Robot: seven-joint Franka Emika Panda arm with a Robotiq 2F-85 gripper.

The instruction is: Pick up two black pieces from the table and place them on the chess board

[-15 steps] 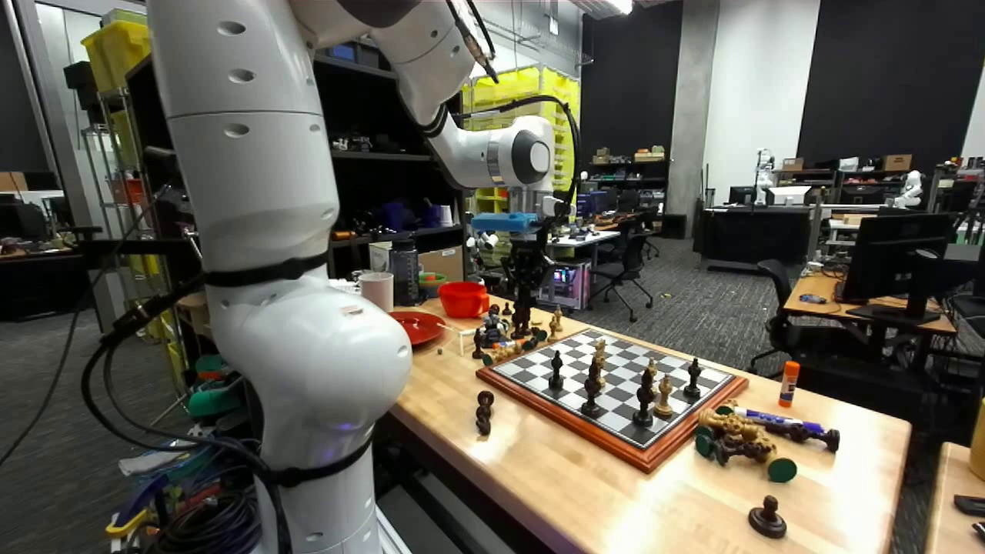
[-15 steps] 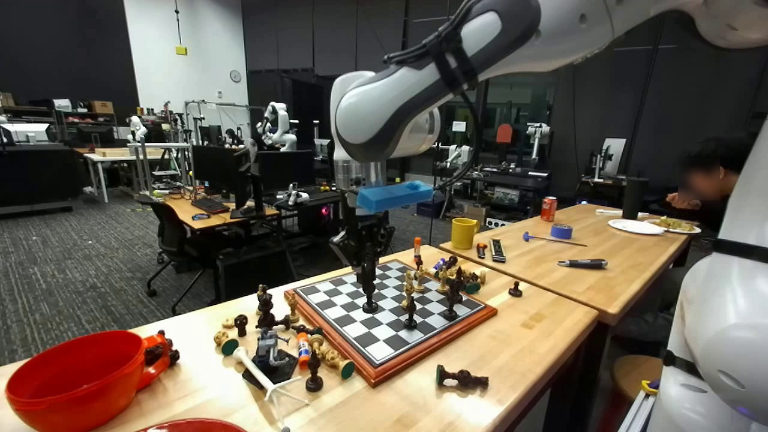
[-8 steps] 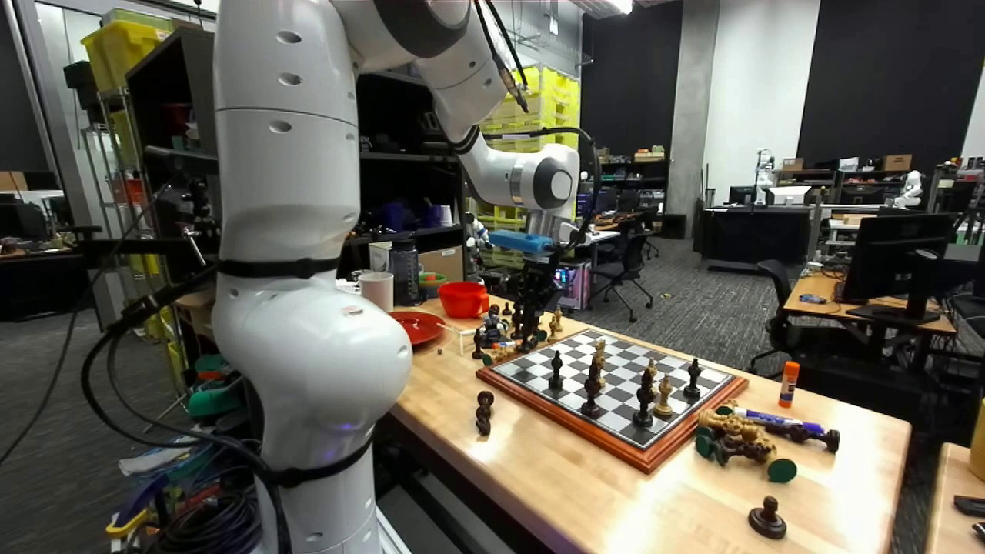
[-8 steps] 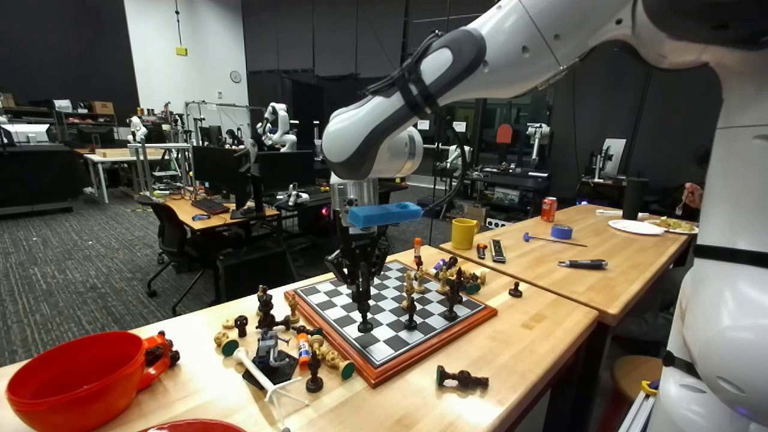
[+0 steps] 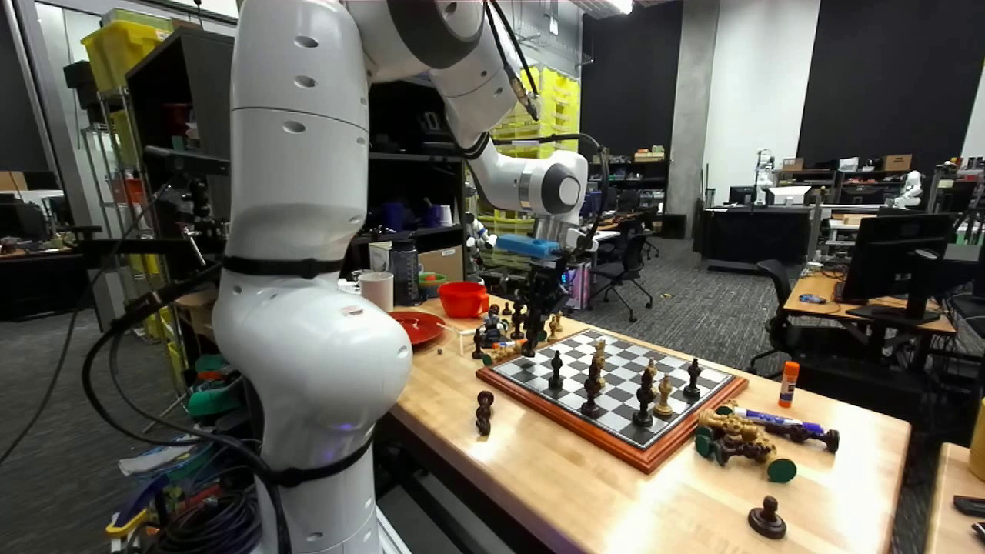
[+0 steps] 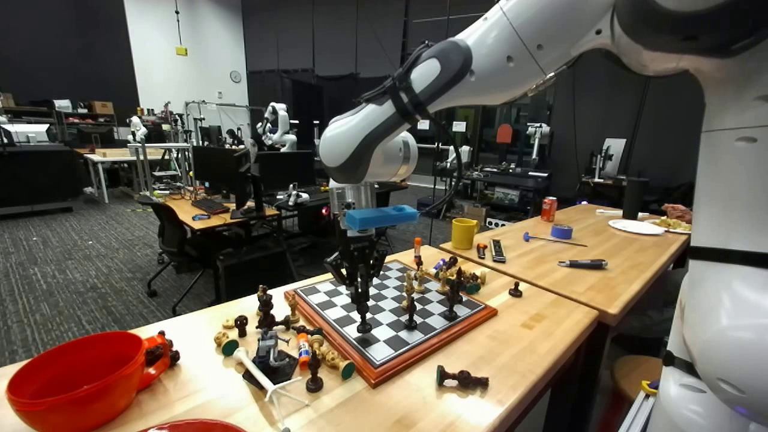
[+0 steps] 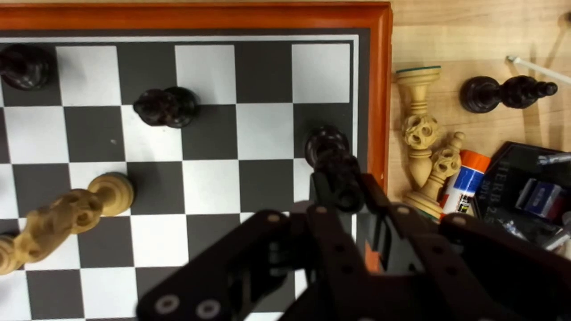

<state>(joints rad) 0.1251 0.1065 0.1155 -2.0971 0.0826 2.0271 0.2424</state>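
My gripper [image 6: 362,294] is shut on a black piece [image 6: 363,318], held upright by its upper part over a corner area of the chess board [image 6: 432,344]. In the wrist view the fingers [image 7: 374,191] stand on both sides of the held piece's head, and its base shows over a dark square near the rim. I cannot tell whether the base touches the board. Several other black pieces stand on the board, such as one [image 5: 555,373] near the held piece. On the table [image 6: 528,339] lie a black piece [image 6: 462,378] and, farther off, a standing black pawn [image 6: 515,290].
Tan pieces stand on the board, one [image 7: 71,218] in the wrist view. Beside the board lie fallen tan pieces [image 7: 419,129], a glue stick [image 7: 466,183], a small black model [image 6: 270,357] and a standing black piece [image 6: 314,375]. A red bowl [image 6: 90,384] stands beyond.
My gripper has come down toward the board with the black piece in it, shifting slightly sideways. In the last half second it has moved only a little.
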